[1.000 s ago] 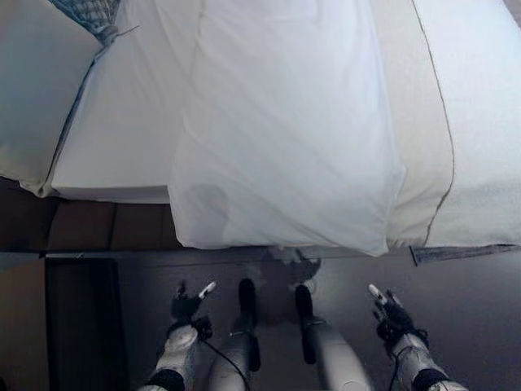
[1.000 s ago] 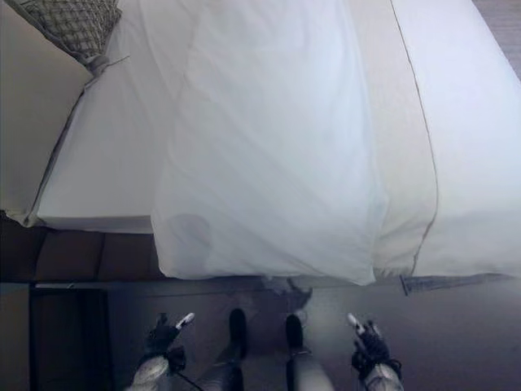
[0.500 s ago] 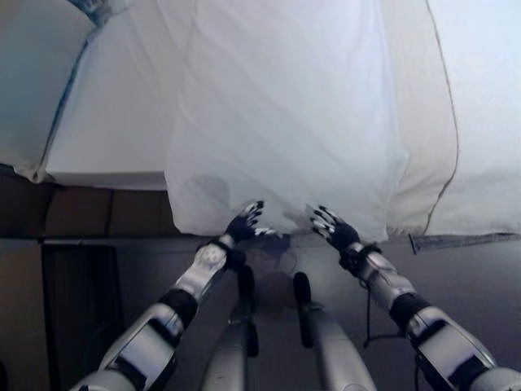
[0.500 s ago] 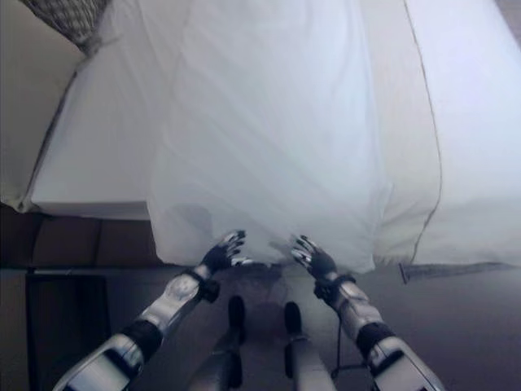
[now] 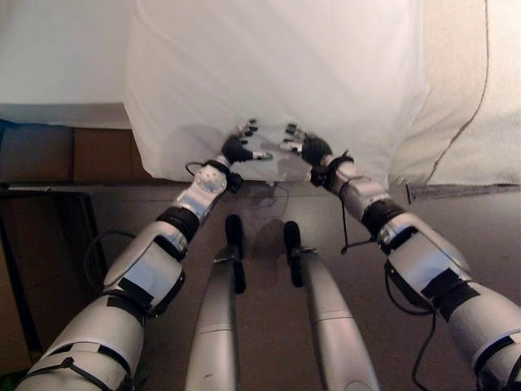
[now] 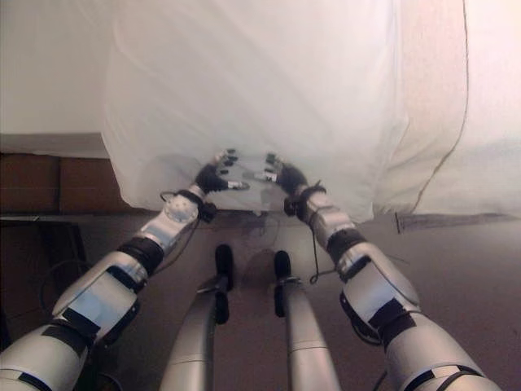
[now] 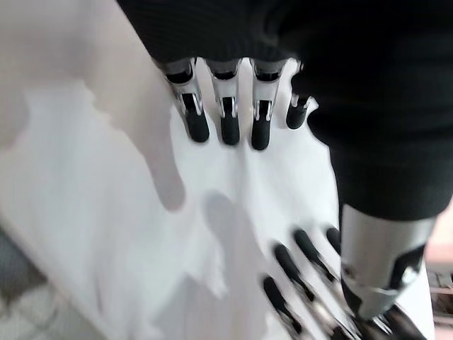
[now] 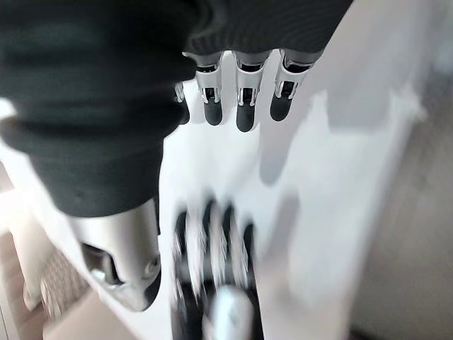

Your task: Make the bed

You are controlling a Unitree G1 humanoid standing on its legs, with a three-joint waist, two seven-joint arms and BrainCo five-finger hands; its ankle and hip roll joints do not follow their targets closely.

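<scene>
A large white sheet (image 5: 277,73) lies across the bed and hangs over its near edge. My left hand (image 5: 238,149) and right hand (image 5: 308,149) are side by side at the sheet's lower hanging edge, a little apart. Both are open, with straight fingers laid against the cloth. The left wrist view has my left hand's fingers (image 7: 223,117) stretched over the white cloth (image 7: 106,234), with the other hand's fingers (image 7: 297,269) beside them. In the right wrist view my right hand's fingers (image 8: 241,106) are straight over the same cloth.
A cream cover (image 5: 456,98) with a thin dark piping line lies on the bed to the right of the sheet. Bare white mattress (image 5: 65,49) shows at the left, above the brown bed base (image 5: 81,155). Dark floor (image 5: 480,220) runs along the bed's near side.
Both hands have moved forward from near my body to the sheet's hanging edge and drawn closer together. The camera has also shifted towards the bed's edge.
</scene>
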